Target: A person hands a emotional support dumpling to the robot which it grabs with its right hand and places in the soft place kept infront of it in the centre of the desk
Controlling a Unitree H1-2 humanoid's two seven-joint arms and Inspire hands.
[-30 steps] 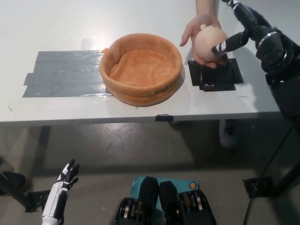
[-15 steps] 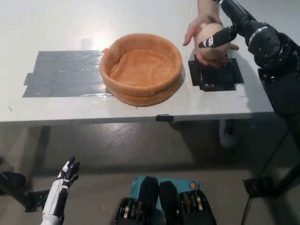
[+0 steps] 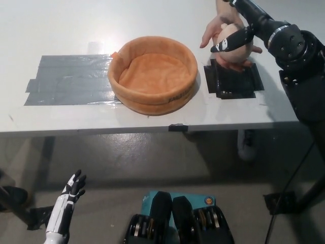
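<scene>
R hand [image 3: 234, 40], black, now up over the dumpling [image 3: 234, 47], fingers across its top; a sec ago it sat beside it. Person's hand [image 3: 219, 31] and dumpling slightly farther back. Grip prob. not closed.

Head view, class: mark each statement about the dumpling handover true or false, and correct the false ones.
1. The dumpling lies inside the orange basket. False: it is held above the black tape patch, right of the basket.
2. A person's hand is on the dumpling. True.
3. The black right hand reaches over the dumpling. True.
4. The white left hand rests on the table. False: it hangs below the table edge, fingers apart.
5. The basket holds nothing. True.
</scene>
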